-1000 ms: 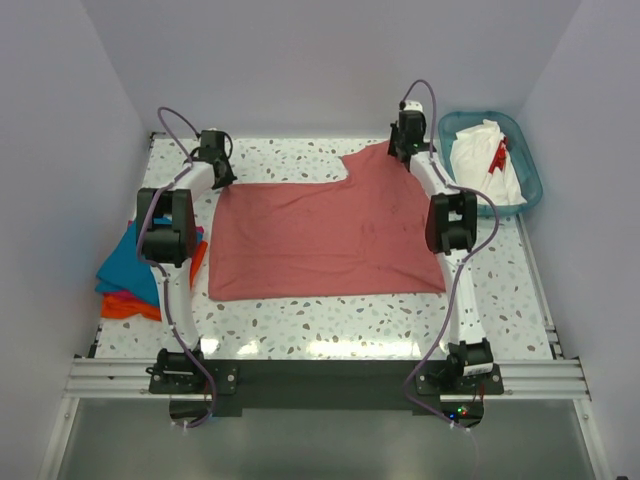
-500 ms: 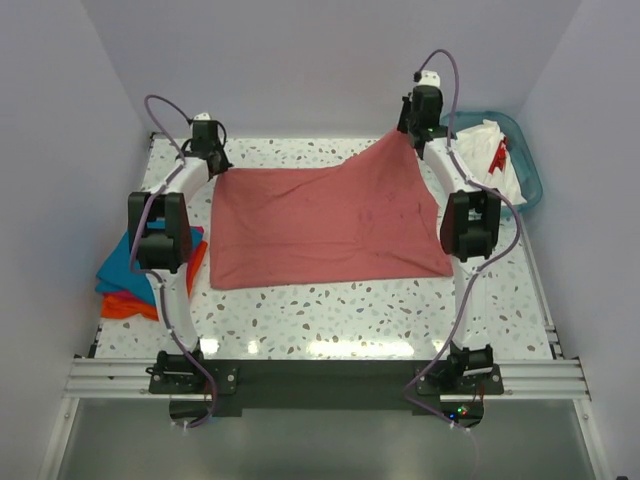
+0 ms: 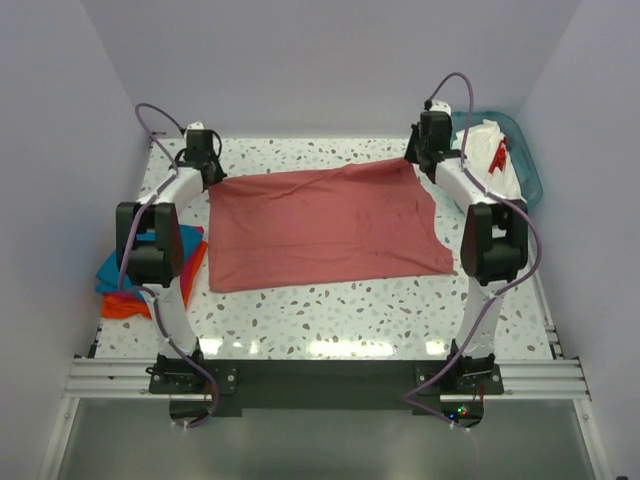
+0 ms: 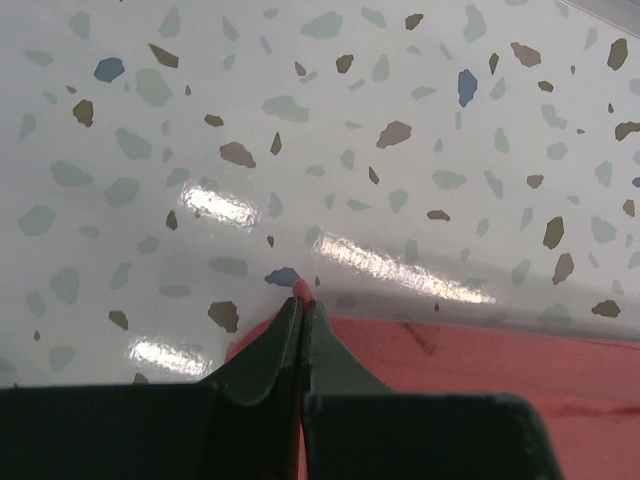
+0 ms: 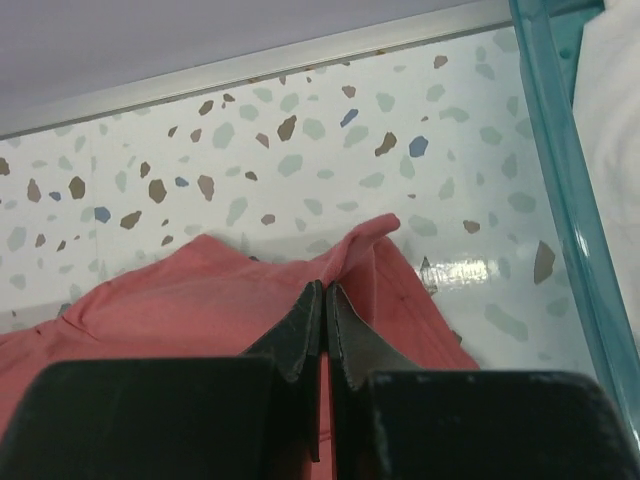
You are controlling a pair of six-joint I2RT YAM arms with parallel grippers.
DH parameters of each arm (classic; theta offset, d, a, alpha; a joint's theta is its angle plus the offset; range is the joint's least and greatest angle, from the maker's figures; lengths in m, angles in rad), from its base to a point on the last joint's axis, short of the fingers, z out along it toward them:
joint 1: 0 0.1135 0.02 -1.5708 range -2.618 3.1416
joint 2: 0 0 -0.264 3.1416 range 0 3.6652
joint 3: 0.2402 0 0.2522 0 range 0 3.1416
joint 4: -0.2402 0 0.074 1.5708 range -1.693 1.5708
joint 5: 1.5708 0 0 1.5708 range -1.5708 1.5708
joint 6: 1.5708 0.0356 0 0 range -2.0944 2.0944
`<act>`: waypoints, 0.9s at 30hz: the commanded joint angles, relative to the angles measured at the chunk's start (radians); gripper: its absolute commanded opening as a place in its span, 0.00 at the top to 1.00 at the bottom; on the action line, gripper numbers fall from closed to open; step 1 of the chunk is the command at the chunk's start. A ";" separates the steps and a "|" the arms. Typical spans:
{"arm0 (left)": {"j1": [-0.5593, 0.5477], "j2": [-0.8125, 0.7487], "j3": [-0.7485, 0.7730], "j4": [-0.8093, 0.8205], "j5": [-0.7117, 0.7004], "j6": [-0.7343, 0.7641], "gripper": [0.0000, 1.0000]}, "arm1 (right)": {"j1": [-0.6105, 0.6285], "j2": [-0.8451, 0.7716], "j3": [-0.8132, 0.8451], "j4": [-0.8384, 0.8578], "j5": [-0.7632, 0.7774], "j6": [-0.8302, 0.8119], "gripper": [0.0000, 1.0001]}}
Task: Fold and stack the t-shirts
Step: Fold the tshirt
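Spread flat mid-table: salmon-red t-shirt [image 3: 325,225]; folded pile [image 3: 125,275] at 9 o'clock. Pinching its far corners: left gripper [image 4: 300,297] at 11 o'clock, right gripper [image 5: 325,292] at 1 o'clock. Far edge lifted, pulled out and straightened since a second ago; probably ready for folding.

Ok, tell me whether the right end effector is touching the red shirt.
Touching. The right wrist view shows the right end effector pinching a raised fold of the red shirt.
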 commanded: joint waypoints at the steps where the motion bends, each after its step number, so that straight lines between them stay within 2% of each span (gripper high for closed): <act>1: 0.013 -0.109 -0.042 0.057 -0.055 -0.020 1.00 | -0.006 -0.170 -0.106 0.062 0.020 0.064 1.00; 16: 0.014 -0.326 -0.270 0.014 -0.076 -0.124 1.00 | -0.006 -0.552 -0.525 0.016 0.051 0.135 1.00; 22: 0.014 -0.425 -0.375 -0.009 -0.056 -0.182 1.00 | -0.006 -0.666 -0.645 -0.009 0.052 0.147 1.00; 27: 0.014 -0.522 -0.537 0.016 -0.013 -0.239 1.00 | -0.006 -0.727 -0.701 -0.044 0.057 0.168 1.00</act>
